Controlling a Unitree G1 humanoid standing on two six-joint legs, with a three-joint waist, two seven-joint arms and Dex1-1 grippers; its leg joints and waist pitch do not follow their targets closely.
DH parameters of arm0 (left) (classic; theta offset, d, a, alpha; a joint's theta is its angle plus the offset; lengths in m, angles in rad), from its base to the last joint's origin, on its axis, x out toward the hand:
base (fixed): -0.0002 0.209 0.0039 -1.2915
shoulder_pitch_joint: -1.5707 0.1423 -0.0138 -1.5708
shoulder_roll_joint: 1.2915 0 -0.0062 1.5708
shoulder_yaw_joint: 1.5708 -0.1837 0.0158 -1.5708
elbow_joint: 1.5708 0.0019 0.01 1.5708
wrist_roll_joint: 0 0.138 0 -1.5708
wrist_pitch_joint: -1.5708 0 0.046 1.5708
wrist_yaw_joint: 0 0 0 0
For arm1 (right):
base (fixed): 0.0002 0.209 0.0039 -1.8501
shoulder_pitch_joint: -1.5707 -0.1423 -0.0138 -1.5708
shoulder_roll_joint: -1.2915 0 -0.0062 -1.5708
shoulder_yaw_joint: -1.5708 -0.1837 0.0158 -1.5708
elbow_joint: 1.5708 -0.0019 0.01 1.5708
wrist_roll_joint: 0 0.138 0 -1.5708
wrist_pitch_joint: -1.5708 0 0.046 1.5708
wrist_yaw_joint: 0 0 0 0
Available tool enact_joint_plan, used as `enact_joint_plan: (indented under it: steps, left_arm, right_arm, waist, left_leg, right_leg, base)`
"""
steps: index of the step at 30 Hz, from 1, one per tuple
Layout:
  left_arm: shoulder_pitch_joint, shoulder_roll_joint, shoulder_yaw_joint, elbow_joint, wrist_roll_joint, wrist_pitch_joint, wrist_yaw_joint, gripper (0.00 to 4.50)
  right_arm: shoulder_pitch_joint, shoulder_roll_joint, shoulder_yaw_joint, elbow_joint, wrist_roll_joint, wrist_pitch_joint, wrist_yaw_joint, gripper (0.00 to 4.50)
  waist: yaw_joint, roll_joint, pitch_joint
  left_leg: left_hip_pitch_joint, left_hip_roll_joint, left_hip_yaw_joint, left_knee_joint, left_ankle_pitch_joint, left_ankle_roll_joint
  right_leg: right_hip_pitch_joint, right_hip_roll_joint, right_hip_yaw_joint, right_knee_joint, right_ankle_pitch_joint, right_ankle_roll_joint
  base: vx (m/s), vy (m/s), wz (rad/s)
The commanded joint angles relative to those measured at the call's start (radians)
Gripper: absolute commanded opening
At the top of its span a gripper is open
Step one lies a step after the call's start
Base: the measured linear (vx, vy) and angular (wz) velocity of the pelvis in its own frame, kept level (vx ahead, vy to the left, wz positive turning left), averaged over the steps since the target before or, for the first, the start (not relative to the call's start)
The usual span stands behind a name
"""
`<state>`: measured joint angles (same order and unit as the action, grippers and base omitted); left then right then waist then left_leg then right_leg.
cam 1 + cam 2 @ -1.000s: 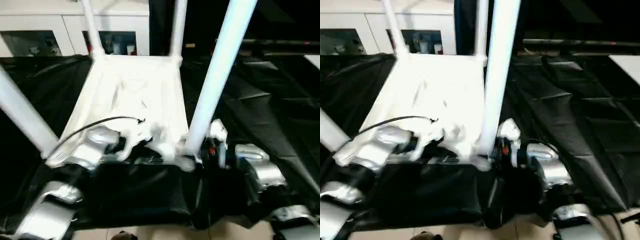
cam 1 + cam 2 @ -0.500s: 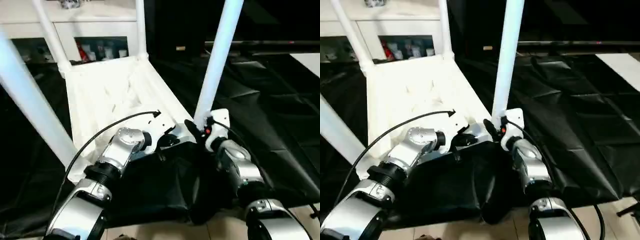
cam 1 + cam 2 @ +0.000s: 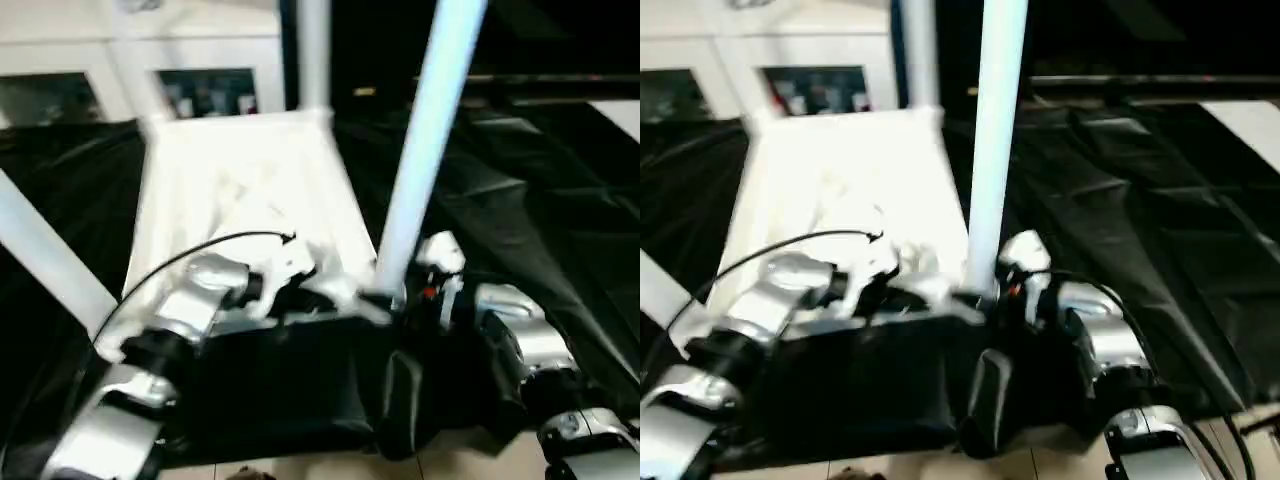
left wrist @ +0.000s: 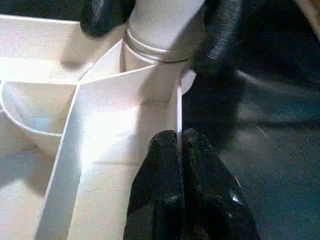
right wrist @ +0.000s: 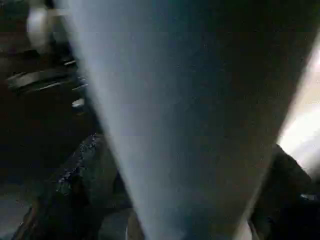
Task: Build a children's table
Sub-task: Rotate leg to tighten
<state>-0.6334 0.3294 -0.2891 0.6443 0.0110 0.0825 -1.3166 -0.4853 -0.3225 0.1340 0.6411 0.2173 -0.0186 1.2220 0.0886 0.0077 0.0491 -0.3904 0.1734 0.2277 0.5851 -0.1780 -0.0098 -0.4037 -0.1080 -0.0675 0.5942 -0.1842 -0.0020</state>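
Although I look for a brand or label, no readable writing shows anywhere on the white plastic. The children's table (image 3: 250, 190) lies upside down on a surface draped in black sheeting (image 3: 540, 210), its ribbed underside facing up and its legs standing upward. The left pincer (image 4: 180, 145) has its two black fingers pressed together on a thin upright rib at the near edge of the top, right beside the corner socket. The right pincer (image 4: 160, 20) stands at that same corner, its fingers (image 4: 222, 30) spread to either side of the near right leg (image 3: 425, 150) just above the socket; whether they press on the leg or merely flank it I cannot tell. A black cable (image 3: 200, 250) arcs over the left forearm. Beyond the far edge of the surface stands a white cabinet (image 3: 130, 70) with glass-fronted compartments holding small blurred items. A strip of pale floor (image 3: 330, 468) shows below the near edge.
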Motion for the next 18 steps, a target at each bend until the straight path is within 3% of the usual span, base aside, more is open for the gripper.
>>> enact_joint_plan:
  steps: [1,4,6,12,18]
  left_arm:
    - [0.013,0.001,-0.03,-0.01,-0.004,-0.002,-0.049,0.0]
    - [0.016,0.035,-0.026,-0.02,-0.013,0.003,-0.088,0.0]
    - [0.018,0.045,-0.021,-0.023,-0.016,0.006,-0.095,0.0]
    - [0.026,0.039,-0.016,-0.034,-0.025,0.014,-0.077,0.0]
    - [0.036,0.023,-0.012,-0.044,-0.034,0.023,-0.057,0.0]
  right_arm:
    - [0.003,-0.013,0.016,-0.014,0.002,0.016,0.041,3.58]
    - [-0.001,-0.022,0.035,-0.011,-0.006,0.026,0.083,3.58]
    - [-0.006,-0.017,0.042,-0.008,-0.009,0.037,0.093,3.34]
    - [-0.003,-0.008,0.053,-0.019,-0.001,0.065,0.107,2.9]
    - [0.028,-0.011,0.052,-0.047,0.008,0.08,0.11,2.61]
  waist:
    - [0.001,-0.011,-0.065]
    - [0.002,-0.014,-0.06]
    - [0.0,-0.015,-0.059]
    - [0.001,-0.027,-0.056]
    - [0.002,-0.024,-0.056]
  left_leg:
    - [0.032,0.075,-0.032,-0.067,-0.175,0.088]
    - [0.033,0.076,-0.034,-0.075,-0.226,0.045]
    - [0.033,0.075,-0.035,-0.077,-0.247,0.024]
    - [0.031,0.074,-0.033,-0.074,-0.214,0.033]
    - [0.032,0.073,-0.033,-0.072,-0.204,0.04]
  right_leg:
    - [0.034,-0.054,0.042,-0.051,-0.129,-0.276]
    - [0.033,-0.055,0.043,-0.054,-0.174,-0.27]
    - [0.034,-0.059,0.045,-0.057,-0.195,-0.263]
    - [0.034,-0.06,0.047,-0.055,-0.181,-0.258]
    - [0.034,-0.06,0.047,-0.056,-0.181,-0.255]
  base:
    - [0.0,0.0,0.0]
    - [0.0,0.0,0.0]
    - [0.0,0.0,0.0]
    - [0.0,0.0,0.0]
    - [0.0,0.0,0.0]
